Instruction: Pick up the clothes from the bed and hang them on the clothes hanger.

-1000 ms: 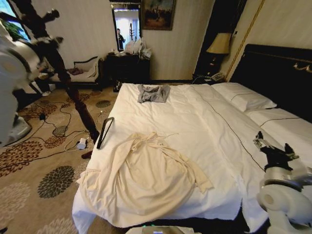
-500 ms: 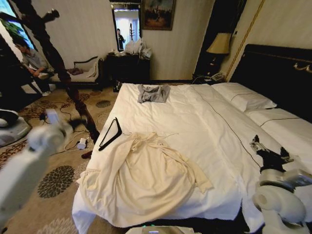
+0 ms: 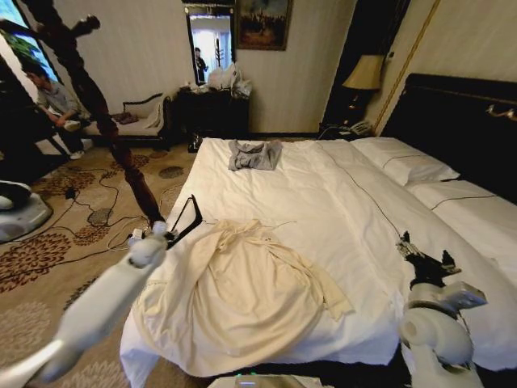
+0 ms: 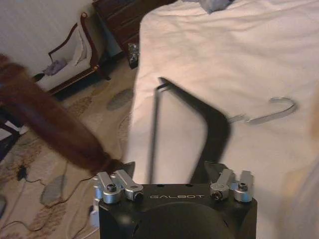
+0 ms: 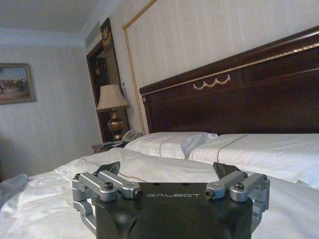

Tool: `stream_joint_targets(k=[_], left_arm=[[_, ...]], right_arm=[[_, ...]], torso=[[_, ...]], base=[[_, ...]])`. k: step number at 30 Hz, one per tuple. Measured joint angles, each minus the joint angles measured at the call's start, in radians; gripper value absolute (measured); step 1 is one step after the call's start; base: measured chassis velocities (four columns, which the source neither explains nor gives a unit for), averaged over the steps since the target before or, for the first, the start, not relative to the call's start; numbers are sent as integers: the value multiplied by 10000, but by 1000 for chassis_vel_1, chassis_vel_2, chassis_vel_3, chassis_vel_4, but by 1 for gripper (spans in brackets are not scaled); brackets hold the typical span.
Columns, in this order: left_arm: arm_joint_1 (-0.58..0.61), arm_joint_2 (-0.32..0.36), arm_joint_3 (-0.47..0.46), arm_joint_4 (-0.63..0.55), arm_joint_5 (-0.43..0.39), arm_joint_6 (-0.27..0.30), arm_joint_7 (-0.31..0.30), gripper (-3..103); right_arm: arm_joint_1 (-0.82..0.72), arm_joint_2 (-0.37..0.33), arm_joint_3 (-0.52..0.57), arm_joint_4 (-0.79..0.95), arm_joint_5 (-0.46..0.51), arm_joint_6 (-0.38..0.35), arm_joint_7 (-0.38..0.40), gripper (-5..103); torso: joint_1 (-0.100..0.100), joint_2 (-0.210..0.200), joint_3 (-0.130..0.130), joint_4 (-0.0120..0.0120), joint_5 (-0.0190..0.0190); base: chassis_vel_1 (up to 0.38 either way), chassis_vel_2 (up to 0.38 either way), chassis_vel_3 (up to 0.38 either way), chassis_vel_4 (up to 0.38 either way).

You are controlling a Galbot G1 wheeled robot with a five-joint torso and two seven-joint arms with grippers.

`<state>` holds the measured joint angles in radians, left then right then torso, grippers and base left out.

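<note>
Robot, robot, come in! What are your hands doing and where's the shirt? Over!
Left gripper open, by the clothes hanger at bed edge. Right gripper open, above the sheets, empty. Clothes spread flat on the bed. Coat stand close beside left arm.

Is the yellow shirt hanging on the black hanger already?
No, the clothes lie spread flat on the bed, and the clothes hanger rests bare beside them.

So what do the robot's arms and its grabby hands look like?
Both arms are smooth, rounded white shells. The left gripper and the right gripper are black blocks marked GALBOT in pale letters, with silver metal linkages, bolts and dark fingertips. The right wrist looks black above its white joint.
</note>
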<state>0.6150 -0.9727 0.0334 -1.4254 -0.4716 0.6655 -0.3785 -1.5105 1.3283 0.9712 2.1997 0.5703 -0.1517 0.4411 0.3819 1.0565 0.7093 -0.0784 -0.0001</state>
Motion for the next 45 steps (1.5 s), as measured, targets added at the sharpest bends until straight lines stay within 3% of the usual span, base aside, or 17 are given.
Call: stream_joint_targets(k=[4, 16, 24, 28, 29, 34, 37, 39, 45], left_arm=[[-711, -920, 329, 1365, 33, 13, 12, 99], [-996, -1519, 356, 2417, 421, 512, -262, 101], [-950, -1557, 267, 2549, 405, 260, -256, 81], [-893, -1604, 182, 2608, 320, 70, -250, 59], [-893, -1604, 182, 2608, 320, 70, -250, 59], [-839, -1615, 90, 2573, 217, -187, -250, 38], [-820, -1599, 31, 2516, 142, -330, -251, 32], [-790, -1554, -60, 2412, -6, -483, -262, 23], [-556, -1345, -429, 1754, -508, -1182, -251, 23]], right_arm=[[-22, 2, 74, -115, -42, 38, 7, 100], [-12, -20, 110, -338, -103, 112, 49, 100], [1, -24, 34, -352, -158, 114, 76, 100], [-58, -37, 61, -348, -199, 151, 91, 100], [-58, -37, 61, -348, -199, 151, 91, 100], [-112, -38, 78, -342, -249, 188, 99, 100], [-112, -39, 80, -341, -267, 201, 104, 100], [-111, -39, 78, -342, -299, 210, 109, 100], [-134, 3, 14, -353, -419, 257, 114, 100]], torso=[[0, 0, 0, 6, 2], [0, 1, -1, 6, 2], [0, 0, -2, 7, 2], [-1, 1, -2, 7, 1], [-1, 1, -2, 7, 1], [-1, 0, -1, 7, 0], [0, 0, -1, 8, 0], [0, 0, -1, 9, 0], [0, 0, -1, 6, 0]], base=[[0, 0, 0, 0], [0, 0, 0, 0], [0, 0, 0, 0], [0, 0, 0, 0], [0, 0, 0, 0], [0, 0, 0, 0], [0, 0, 0, 0], [0, 0, 0, 0], [0, 0, 0, 0]])
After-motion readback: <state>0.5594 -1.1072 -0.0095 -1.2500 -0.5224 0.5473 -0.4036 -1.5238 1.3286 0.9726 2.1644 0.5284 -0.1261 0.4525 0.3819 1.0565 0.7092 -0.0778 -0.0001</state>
